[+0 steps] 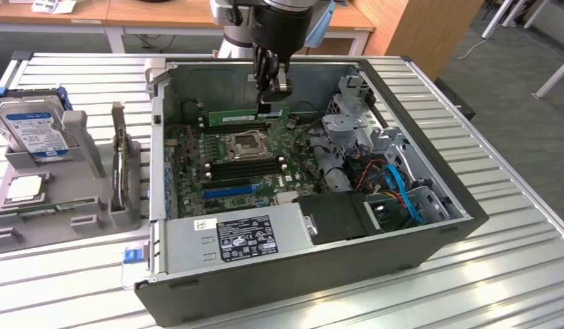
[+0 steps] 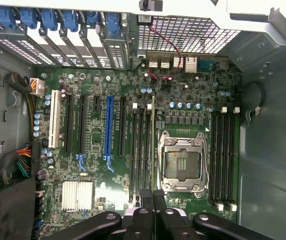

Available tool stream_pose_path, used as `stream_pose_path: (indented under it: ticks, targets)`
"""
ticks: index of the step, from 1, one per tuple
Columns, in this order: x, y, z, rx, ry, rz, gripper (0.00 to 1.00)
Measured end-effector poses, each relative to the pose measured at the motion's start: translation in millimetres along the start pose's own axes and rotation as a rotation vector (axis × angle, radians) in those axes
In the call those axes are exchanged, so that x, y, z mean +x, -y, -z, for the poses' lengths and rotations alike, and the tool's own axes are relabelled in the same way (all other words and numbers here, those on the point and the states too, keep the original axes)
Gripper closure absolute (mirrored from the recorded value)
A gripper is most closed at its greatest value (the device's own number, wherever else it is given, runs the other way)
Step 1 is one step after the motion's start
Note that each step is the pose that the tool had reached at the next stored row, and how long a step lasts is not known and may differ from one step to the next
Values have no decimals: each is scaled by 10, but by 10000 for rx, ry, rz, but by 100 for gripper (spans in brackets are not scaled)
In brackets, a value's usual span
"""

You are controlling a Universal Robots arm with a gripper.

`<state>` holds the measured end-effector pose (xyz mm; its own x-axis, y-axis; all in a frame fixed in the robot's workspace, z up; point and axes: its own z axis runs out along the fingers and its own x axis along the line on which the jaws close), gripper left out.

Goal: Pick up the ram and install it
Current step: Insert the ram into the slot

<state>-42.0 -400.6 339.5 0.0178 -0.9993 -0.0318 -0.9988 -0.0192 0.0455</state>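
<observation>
my gripper (image 2: 152, 195) is clamped on the ram (image 1: 248, 110). i see its long axis running parallel to the black slots (image 2: 141, 150), hanging just above them.

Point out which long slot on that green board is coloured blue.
The blue slot, among black slots between the white slot and the processor socket. Every other long slot is black or white.
</observation>
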Motion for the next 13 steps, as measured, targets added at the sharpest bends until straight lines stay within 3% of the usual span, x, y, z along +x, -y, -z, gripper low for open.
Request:
stream_pose_path:
  ticks: [5,13]
  targets:
    - [0,1,-15,2,4,1,89]
    - [4,7,-144,0,0,-1,89]
